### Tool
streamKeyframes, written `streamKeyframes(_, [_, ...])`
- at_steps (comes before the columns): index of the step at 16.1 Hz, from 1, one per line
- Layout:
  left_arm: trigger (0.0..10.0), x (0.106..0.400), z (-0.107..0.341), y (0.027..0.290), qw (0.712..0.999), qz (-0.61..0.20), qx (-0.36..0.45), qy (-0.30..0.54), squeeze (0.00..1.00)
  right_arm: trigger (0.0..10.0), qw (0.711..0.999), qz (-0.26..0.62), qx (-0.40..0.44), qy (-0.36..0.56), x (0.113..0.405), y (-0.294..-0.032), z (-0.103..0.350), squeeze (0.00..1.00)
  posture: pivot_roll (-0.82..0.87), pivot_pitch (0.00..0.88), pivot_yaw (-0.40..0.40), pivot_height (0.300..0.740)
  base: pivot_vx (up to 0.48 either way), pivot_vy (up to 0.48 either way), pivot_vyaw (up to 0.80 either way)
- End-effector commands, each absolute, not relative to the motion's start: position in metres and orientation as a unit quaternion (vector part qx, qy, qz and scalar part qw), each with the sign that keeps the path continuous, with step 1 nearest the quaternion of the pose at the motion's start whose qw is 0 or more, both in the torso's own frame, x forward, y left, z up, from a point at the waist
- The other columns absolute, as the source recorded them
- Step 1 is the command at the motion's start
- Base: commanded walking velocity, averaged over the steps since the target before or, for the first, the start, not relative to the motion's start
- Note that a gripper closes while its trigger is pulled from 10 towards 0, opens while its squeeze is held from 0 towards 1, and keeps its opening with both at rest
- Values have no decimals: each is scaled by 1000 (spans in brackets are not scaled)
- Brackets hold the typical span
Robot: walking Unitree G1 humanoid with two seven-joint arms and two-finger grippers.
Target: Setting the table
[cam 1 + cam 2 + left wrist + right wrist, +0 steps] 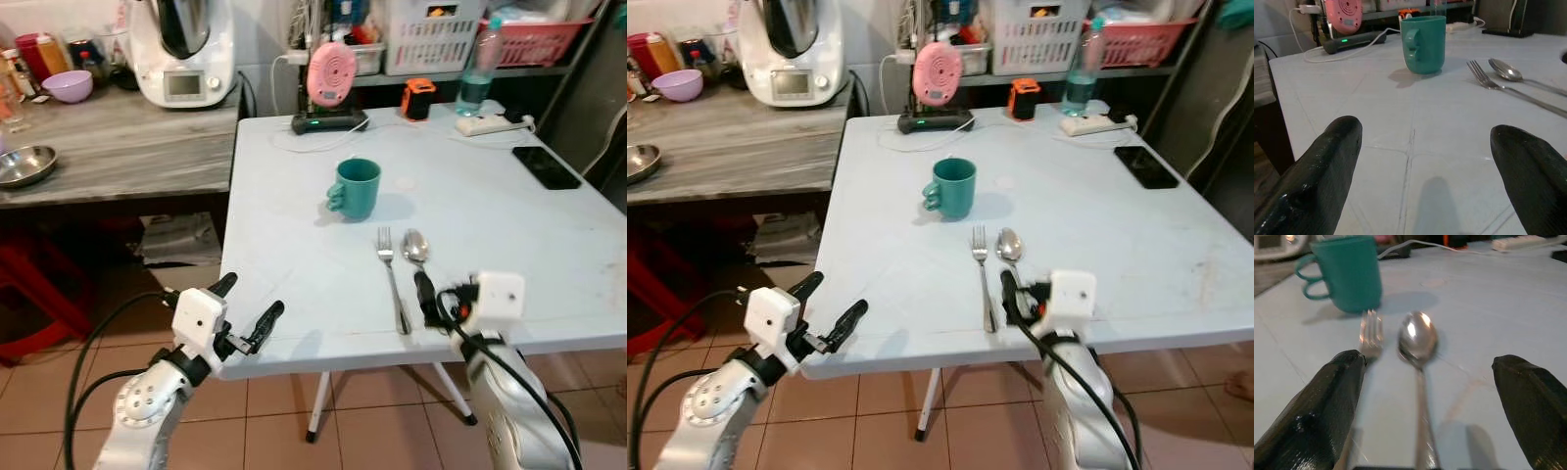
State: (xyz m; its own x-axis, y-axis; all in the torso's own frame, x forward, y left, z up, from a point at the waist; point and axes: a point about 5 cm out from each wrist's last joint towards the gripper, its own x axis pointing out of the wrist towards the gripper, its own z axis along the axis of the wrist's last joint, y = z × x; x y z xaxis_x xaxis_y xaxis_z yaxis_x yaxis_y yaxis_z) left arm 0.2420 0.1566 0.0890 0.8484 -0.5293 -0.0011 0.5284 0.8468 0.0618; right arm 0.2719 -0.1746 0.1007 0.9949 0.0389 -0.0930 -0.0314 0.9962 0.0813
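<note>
A teal mug [355, 188] stands near the middle of the white table [549, 245]. In front of it a fork [392, 276] and a spoon [415, 247] lie side by side, handles toward me. My right gripper [1427, 382] is open at the table's front edge, with its fingers either side of the spoon handle and just above the tabletop. One black finger [424, 296] hovers near the spoon's neck. My left gripper [253, 297] is open and empty at the front left corner of the table, pointing toward the mug [1423, 44].
At the table's back edge are a pink device on a black base [331, 76], an orange gadget [418, 99], a water bottle [480, 67] and a power strip [487, 123]. A black phone [546, 166] lies at the right. A wooden counter [118, 147] to the left holds a steel bowl [24, 164].
</note>
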Motion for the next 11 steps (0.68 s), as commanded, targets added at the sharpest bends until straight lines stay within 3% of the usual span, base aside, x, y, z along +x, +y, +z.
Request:
streamKeyframes(1, [10000,240,92,158,958,-284,34,-7,0,10000,997,30,46,53,277,-168,101,0,18,0,63,740,0,0,0])
streamKeyframes(11, [10000,232,95,162,948,-318,13,-1,0,10000,991,102,24,79,315,-131,105,0,51,23,71,740,0,0,0])
